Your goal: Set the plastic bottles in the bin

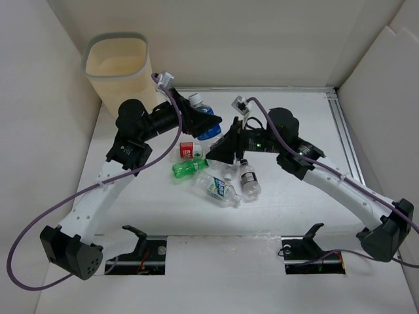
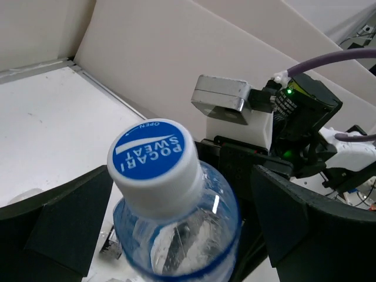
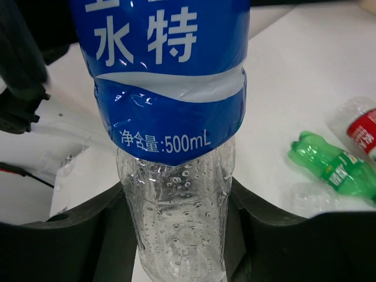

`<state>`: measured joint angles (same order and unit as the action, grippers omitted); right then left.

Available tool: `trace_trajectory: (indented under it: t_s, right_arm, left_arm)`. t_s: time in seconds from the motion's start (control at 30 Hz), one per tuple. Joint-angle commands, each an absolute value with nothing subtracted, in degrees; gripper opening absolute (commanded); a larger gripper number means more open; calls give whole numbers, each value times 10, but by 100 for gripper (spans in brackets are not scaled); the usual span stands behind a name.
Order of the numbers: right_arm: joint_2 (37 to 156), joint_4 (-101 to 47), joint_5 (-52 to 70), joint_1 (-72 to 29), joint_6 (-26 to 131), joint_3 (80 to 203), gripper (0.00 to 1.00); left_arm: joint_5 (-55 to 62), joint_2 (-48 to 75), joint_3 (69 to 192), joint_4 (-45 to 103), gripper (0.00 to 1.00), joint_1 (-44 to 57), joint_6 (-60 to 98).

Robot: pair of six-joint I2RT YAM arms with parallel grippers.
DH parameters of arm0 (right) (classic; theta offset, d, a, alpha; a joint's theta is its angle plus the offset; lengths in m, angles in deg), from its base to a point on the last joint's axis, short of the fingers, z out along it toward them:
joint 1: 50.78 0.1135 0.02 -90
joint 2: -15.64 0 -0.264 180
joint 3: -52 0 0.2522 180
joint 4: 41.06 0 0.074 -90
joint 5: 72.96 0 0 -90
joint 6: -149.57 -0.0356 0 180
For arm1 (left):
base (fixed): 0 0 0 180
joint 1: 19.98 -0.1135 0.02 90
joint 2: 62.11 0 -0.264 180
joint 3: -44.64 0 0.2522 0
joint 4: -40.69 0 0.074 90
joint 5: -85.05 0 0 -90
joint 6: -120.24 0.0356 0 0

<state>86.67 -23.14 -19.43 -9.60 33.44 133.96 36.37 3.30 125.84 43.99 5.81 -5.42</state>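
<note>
Both arms meet over the middle of the table (image 1: 298, 212), around one bottle: the blue-labelled Pocari Sweat bottle (image 1: 202, 108), lifted off the surface and tilted, white cap towards the bin (image 1: 124, 85). The right gripper (image 3: 176, 194) has its fingers pressed on either side of the clear lower body, below the label, so it is holding the bottle. The left gripper (image 2: 179, 176) sits around the blue label. Its fingers are close on both sides, but they are open and do not pinch.

The bottle looks empty apart from droplets inside, so I judge it very light, thin-walled and easily dented. The film label is probably slick. The stiffer neck under the cap, or the ridged clear section, seems the safer place to hold it.

The green bottle (image 1: 186, 169), the red-labelled bottle (image 1: 186, 149), the green-white one (image 1: 216, 188) and the black-labelled one (image 1: 249, 180) lie in a cluster below the grippers. The bin stands in the far left corner, well apart from all of them, and nearer the left arm.
</note>
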Motion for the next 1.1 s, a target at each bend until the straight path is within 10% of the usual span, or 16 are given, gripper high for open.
trace_trajectory:
  t_s: [0.0,0.17,0.33,0.37,0.4,0.43,0.77,1.07]
  right_arm:
    - [882,-310,-201,-73,323,1386,0]
    - [909,-332,-184,-73,313,1402,0]
    - [926,-340,-192,-94,299,1407,4]
    - [926,-346,-192,-94,299,1407,16]
    - [926,-346,-198,-99,306,1407,75]
    - [920,-346,-183,-106,307,1399,100]
    - [782,-306,-136,-243,318,1205,100]
    - [742,-233,-121,-233,366,1165,100]
  left_arm:
    - [395,29,1248,486,100,57,-58]
    - [409,35,1242,486,96,57,-58]
    - [387,29,1252,460,29,57,-34]
    - [376,35,1260,451,21,57,-34]
    - [363,35,1278,443,11,57,-24]
    - [320,42,1289,424,5,57,-24]
    - [-89,197,1566,325,0,-34,89]
    - [-131,423,1817,304,0,-189,39]
